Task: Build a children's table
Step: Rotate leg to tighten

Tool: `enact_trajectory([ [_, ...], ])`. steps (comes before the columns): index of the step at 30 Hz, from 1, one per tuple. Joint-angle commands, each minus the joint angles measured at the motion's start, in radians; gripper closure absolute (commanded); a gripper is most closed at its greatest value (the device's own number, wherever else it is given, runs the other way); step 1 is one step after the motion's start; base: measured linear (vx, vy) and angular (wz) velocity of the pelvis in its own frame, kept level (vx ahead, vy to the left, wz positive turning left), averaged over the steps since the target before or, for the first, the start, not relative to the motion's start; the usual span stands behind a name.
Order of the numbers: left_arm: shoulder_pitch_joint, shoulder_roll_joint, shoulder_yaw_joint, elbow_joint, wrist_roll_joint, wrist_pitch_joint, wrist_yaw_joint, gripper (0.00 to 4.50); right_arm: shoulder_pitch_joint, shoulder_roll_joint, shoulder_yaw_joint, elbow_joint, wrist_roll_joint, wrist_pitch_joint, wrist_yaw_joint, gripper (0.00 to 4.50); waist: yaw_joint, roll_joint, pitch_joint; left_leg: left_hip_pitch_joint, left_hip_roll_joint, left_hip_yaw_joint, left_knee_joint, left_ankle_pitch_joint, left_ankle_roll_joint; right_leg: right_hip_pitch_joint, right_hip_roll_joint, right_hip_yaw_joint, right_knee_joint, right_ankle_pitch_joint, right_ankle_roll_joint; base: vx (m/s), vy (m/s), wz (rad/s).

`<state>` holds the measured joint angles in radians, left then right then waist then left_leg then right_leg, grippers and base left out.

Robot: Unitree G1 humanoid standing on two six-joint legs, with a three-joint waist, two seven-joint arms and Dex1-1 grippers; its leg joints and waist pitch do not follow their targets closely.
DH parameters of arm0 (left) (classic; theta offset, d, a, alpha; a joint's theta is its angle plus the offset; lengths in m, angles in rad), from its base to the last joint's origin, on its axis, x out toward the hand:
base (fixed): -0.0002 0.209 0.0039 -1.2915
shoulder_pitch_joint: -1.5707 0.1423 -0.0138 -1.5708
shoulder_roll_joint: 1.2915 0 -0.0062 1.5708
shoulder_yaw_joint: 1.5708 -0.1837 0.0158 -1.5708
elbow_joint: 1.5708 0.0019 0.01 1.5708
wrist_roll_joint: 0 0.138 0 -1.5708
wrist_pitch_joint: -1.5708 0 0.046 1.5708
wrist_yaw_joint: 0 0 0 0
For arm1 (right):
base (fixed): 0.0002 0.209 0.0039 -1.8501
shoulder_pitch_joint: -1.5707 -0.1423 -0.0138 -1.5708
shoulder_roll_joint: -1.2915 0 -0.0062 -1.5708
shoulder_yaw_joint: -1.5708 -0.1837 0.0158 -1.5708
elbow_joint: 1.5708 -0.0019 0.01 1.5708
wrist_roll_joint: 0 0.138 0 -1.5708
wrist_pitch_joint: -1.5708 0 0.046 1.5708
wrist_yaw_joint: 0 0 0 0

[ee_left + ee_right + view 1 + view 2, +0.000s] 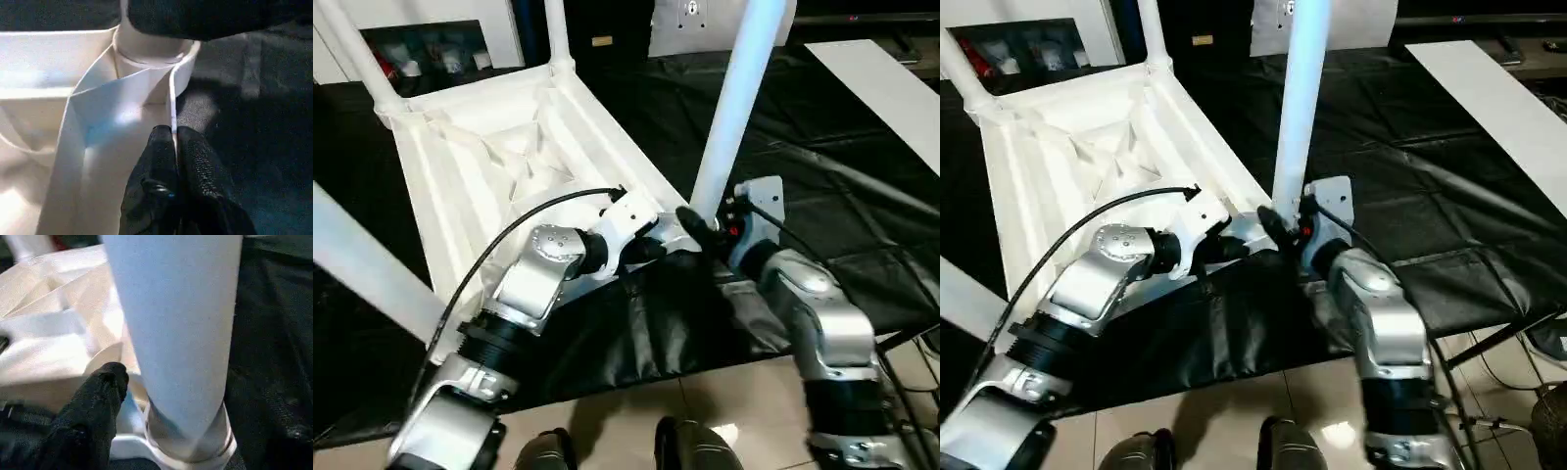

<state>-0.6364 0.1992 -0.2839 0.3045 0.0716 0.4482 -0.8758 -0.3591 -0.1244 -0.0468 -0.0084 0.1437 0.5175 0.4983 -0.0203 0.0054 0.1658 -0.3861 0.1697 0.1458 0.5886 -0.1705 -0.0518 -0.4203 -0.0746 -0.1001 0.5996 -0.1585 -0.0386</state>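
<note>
The white table top (489,166) lies upside down on the black padded surface, its X ribs facing up. Legs stand in the far-left (357,54) and far (556,29) sockets, and a third leg (362,269) crosses the left edge. A fourth leg (734,108) stands upright in the near-right corner socket (146,54). My right gripper (698,223) is partly open at the base of this leg just above the socket, and one black finger (105,382) shows beside the tube. My left gripper (173,132) is pinched shut on the top's thin rim beside that socket.
The black padded surface (822,196) ends close in front of me, with tiled floor (724,392) and my feet (690,446) below. A white board (891,88) lies at the back right. Cables (911,362) hang at the right edge.
</note>
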Motion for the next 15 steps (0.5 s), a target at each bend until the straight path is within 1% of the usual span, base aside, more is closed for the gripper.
enact_trajectory([
  [1,0.004,0.016,-0.035,-0.042,-0.018,-0.059,-0.069,4.50,0.016,-0.014,0.068,-0.003,0.045,-0.010,0.099,0.93,0.007,-0.003,-0.091,0.001,0.043,-0.006,-0.056,-0.110,0.133,0.076,-0.074,0.062,-0.078,-0.189,-0.222,0.000,0.000,0.00],
  [2,0.008,0.029,-0.037,-0.045,-0.019,-0.060,-0.084,4.50,0.019,-0.034,0.064,-0.002,0.053,-0.025,0.129,0.87,0.006,-0.001,-0.089,0.002,0.044,-0.006,-0.057,-0.122,0.132,0.076,-0.073,0.061,-0.079,-0.207,-0.220,0.000,0.000,0.00],
  [3,0.014,0.057,-0.041,-0.047,-0.024,-0.079,-0.119,4.50,0.024,-0.083,0.058,0.005,0.064,-0.057,0.200,0.77,0.007,-0.001,-0.088,0.005,0.046,-0.005,-0.057,-0.139,0.127,0.075,-0.074,0.061,-0.082,-0.229,-0.217,0.000,0.000,0.00],
  [4,0.014,0.058,-0.041,-0.047,-0.025,-0.081,-0.122,4.50,0.024,-0.086,0.057,0.006,0.065,-0.059,0.205,0.68,0.009,0.003,-0.087,0.007,0.046,-0.006,-0.058,-0.146,0.125,0.075,-0.074,0.061,-0.084,-0.239,-0.216,0.000,0.000,0.00],
  [5,0.020,0.092,-0.049,-0.042,-0.028,-0.105,-0.164,4.50,0.028,-0.150,0.054,0.019,0.075,-0.097,0.299,0.68,0.008,0.001,-0.086,0.008,0.048,-0.005,-0.059,-0.161,0.120,0.073,-0.074,0.061,-0.086,-0.257,-0.213,0.000,0.000,0.00],
  [6,0.020,0.092,-0.049,-0.042,-0.028,-0.106,-0.164,4.50,0.028,-0.151,0.054,0.019,0.075,-0.097,0.300,0.47,0.010,0.001,-0.085,0.009,0.049,-0.005,-0.060,-0.172,0.117,0.073,-0.073,0.061,-0.087,-0.270,-0.209,0.000,0.000,0.00],
  [7,0.023,0.111,-0.056,-0.040,-0.031,-0.125,-0.194,4.50,0.028,-0.185,0.053,0.027,0.079,-0.115,0.349,0.39,0.010,0.001,-0.085,0.009,0.049,-0.005,-0.060,-0.172,0.117,0.073,-0.073,0.061,-0.087,-0.270,-0.209,0.000,0.000,0.00],
  [8,0.024,0.126,-0.063,-0.037,-0.033,-0.133,-0.216,4.50,0.027,-0.211,0.052,0.036,0.083,-0.129,0.386,0.39,0.015,0.001,-0.085,0.012,0.051,-0.005,-0.060,-0.178,0.117,0.071,-0.073,0.061,-0.086,-0.271,-0.212,0.000,0.000,0.00],
  [9,0.024,0.143,-0.070,-0.033,-0.036,-0.160,-0.244,4.50,0.025,-0.240,0.052,0.045,0.088,-0.140,0.425,0.29,0.020,0.000,-0.086,0.014,0.053,-0.004,-0.061,-0.170,0.120,0.070,-0.075,0.063,-0.086,-0.264,-0.215,0.000,0.000,0.00],
  [10,0.024,0.157,-0.076,-0.028,-0.044,-0.184,-0.277,4.50,0.022,-0.265,0.053,0.054,0.096,-0.155,0.465,0.19,0.021,-0.003,-0.087,0.013,0.053,-0.002,-0.060,-0.164,0.122,0.070,-0.076,0.064,-0.085,-0.258,-0.217,0.000,0.000,0.00],
  [11,0.024,0.171,-0.081,-0.024,-0.048,-0.194,-0.305,4.50,0.019,-0.289,0.053,0.063,0.104,-0.165,0.502,0.19,0.025,-0.002,-0.087,0.013,0.054,-0.002,-0.060,-0.159,0.124,0.070,-0.076,0.064,-0.083,-0.255,-0.221,0.000,0.000,0.00],
  [12,0.023,0.191,-0.090,-0.015,-0.055,-0.239,-0.355,4.50,0.012,-0.321,0.060,0.079,0.109,-0.200,0.555,0.19,0.030,-0.002,-0.089,0.016,0.056,0.000,-0.060,-0.146,0.129,0.068,-0.075,0.066,-0.080,-0.228,-0.235,0.000,0.000,0.00],
  [13,0.023,0.197,-0.093,-0.012,-0.058,-0.253,-0.372,4.50,0.010,-0.330,0.063,0.084,0.111,-0.213,0.572,0.19,0.032,-0.002,-0.090,0.014,0.054,-0.001,-0.059,-0.146,0.134,0.069,-0.076,0.064,-0.081,-0.228,-0.235,0.000,0.000,0.00],
  [14,0.021,0.208,-0.099,-0.008,-0.061,-0.263,-0.399,4.50,0.006,-0.344,0.068,0.094,0.116,-0.234,0.608,0.19,0.035,-0.004,-0.091,0.013,0.054,0.001,-0.059,-0.142,0.136,0.071,-0.078,0.066,-0.077,-0.222,-0.237,0.000,0.000,0.00],
  [15,0.017,0.229,-0.117,0.003,-0.055,-0.293,-0.441,4.50,-0.003,-0.370,0.082,0.118,0.123,-0.271,0.677,0.19,0.036,-0.004,-0.089,0.013,0.055,0.001,-0.059,-0.144,0.137,0.070,-0.078,0.066,-0.078,-0.226,-0.236,0.000,0.000,0.00],
])
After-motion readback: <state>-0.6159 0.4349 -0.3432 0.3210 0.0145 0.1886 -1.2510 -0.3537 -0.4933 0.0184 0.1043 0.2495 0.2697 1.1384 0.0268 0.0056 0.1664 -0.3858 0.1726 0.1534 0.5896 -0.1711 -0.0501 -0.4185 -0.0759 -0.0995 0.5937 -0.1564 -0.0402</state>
